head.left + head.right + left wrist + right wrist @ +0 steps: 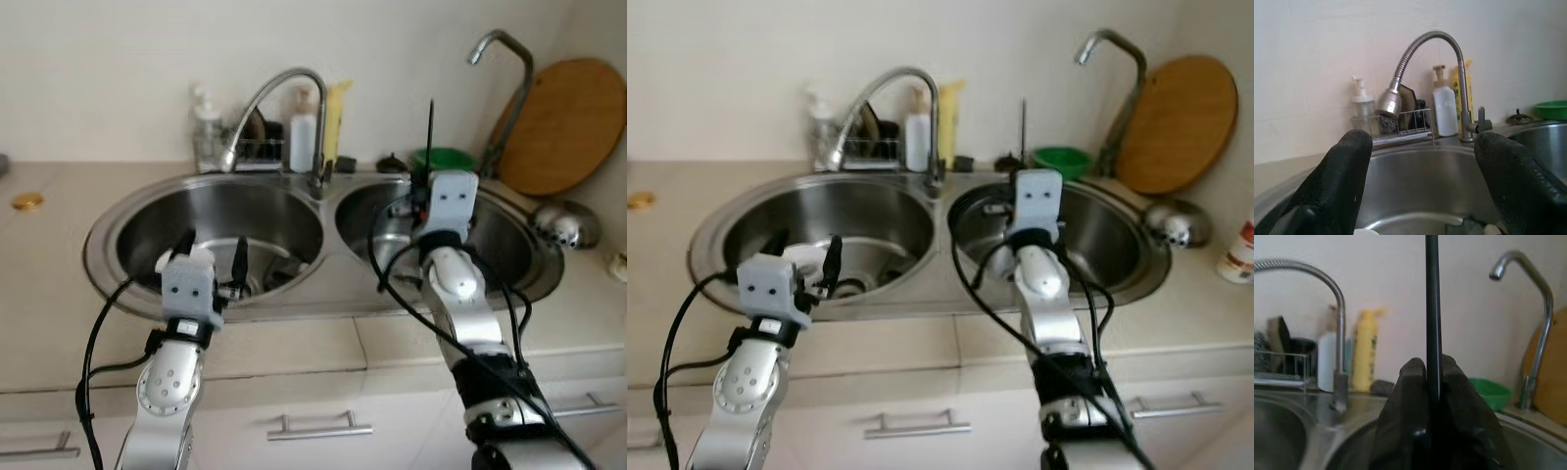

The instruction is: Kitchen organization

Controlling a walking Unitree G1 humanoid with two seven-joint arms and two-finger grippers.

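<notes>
Across the beige table (59, 294) a steel double sink (323, 294) takes most of the room, with two round bowls side by side. Behind it, against the wall, stand a round wooden board (568, 127), a bent tap (284, 93) between the bowls, a second thin tap (505, 69) at the far right, a green bowl (446, 157), a wire rack (260, 152) and soap bottles (303, 132). Over the near rim of the left bowl hangs the left gripper (211, 257), its fingers (1337, 186) spread wide apart with nothing between them; the left wrist view shows the bowl's open hollow ahead. Over the right bowl the right gripper (429, 196) has its fingers (1410, 411) pressed together on a thin black rod (1433, 308), which stands upright above them; the right wrist view shows that pinch closely, while the head views give only the rod's upper length.
</notes>
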